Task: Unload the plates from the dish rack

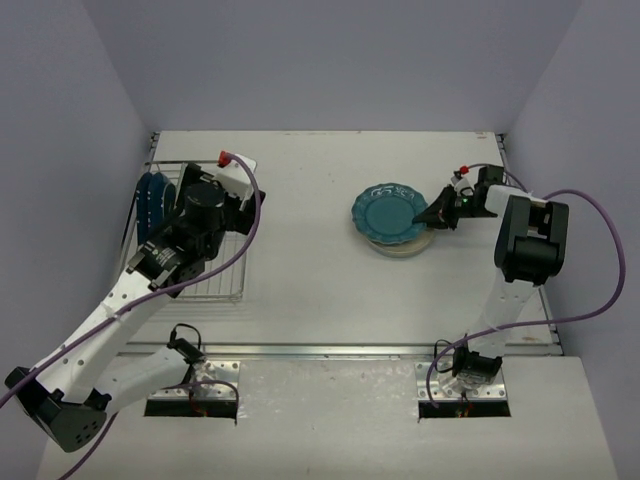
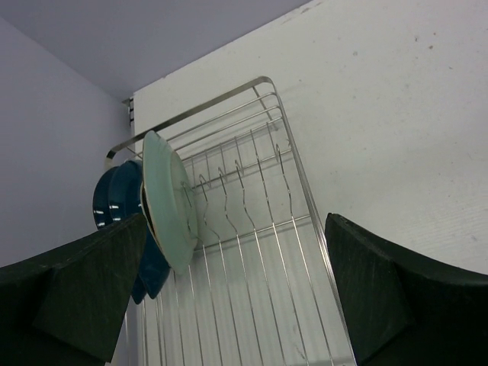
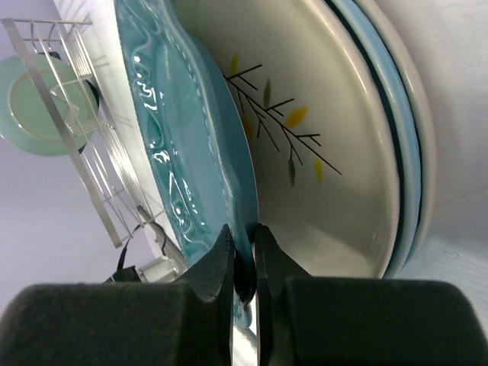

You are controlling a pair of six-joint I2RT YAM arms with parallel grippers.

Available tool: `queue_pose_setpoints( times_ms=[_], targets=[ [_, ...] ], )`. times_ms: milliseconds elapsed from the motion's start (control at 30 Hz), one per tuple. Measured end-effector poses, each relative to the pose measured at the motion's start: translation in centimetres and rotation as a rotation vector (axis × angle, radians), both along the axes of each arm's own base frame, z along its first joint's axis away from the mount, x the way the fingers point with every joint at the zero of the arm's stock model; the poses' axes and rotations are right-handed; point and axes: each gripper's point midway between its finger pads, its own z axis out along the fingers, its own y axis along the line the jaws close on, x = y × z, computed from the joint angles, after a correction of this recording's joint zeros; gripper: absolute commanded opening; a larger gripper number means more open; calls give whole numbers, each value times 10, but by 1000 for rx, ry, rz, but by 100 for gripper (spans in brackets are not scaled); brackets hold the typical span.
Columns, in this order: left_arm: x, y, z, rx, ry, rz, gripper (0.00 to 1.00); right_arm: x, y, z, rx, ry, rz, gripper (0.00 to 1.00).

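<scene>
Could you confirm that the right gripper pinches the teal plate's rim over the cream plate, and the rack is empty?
The rack is not empty: the left wrist view shows a pale blue plate and a navy plate standing in it. The rest is right.

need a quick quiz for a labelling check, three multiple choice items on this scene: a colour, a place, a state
1. Plate in the dish rack facing the left claw: A red; B pale blue; C yellow.
2. The teal plate lies: A in the rack; B alone on bare table; C over the cream plate.
3. The left claw is: A open; B shut on a plate; C shut on a bar.
1 B, the pale blue plate faces the wrist camera; 2 C, the cream rim shows beneath it; 3 A, its fingers stand wide apart.
</scene>
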Motion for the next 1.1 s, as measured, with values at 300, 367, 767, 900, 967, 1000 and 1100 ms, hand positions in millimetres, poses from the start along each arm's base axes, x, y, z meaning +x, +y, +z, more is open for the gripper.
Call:
queue_pose_setpoints(
  times_ms=[300, 367, 767, 900, 967, 1000, 1100],
  targets=[
    [0, -3, -7, -28, 26, 3, 100, -1, -2, -1, -21, 20, 10, 45],
    [0, -3, -9, -28, 36, 4, 100, -1, -5, 1, -37, 20, 16, 57],
    [-2, 5, -8, -38, 40, 58, 100, -3, -27, 13, -229, 10, 22, 78],
    [1, 12, -5, -58, 55, 120, 100, 1, -45, 38, -392, -61, 0, 90],
    [4, 16, -5, -79, 75, 154, 100, 3, -53, 56, -468, -111, -17, 98],
    [6, 19, -6, -91, 89, 169, 100, 4, -57, 66, -503, -142, -24, 99],
    [14, 24, -9, -131, 138, 203, 100, 3, -61, 103, -598, -253, -36, 99]
  ],
)
